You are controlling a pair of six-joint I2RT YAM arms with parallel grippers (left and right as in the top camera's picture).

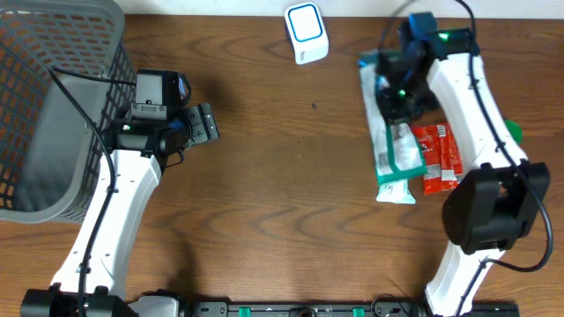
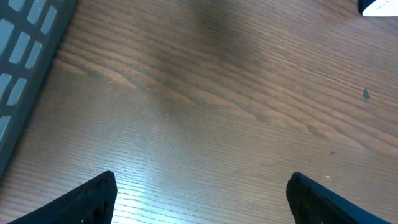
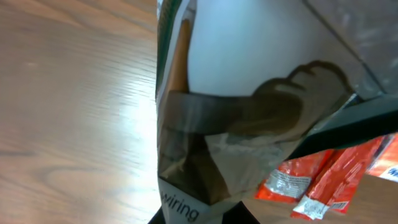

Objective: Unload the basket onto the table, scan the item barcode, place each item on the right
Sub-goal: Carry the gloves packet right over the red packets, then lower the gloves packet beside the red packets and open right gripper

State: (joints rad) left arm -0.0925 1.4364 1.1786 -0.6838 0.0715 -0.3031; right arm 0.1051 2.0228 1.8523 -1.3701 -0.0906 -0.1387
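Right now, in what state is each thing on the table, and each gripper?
left gripper: open, holding nothing, over bare wood.
right gripper: shut on the white packet.
white packet: gripped at one end and lifted off the table.
red packet: lying flat beside the white packet, not gripped.
scanner: on the table, apart from both packets.
basket: upright, beside the left arm.

A basket [image 1: 53, 114] is set on the table [image 1: 282, 202] in the upper left of the overhead frame, with the left gripper [image 1: 205, 123] just right of it. A scanner [image 1: 306, 33] is placed at top centre. At the right, a long pouch [image 1: 392, 150] is held up off the table by the right gripper [image 1: 398, 99], with a smaller packet [image 1: 438, 158] just beside it on the right.
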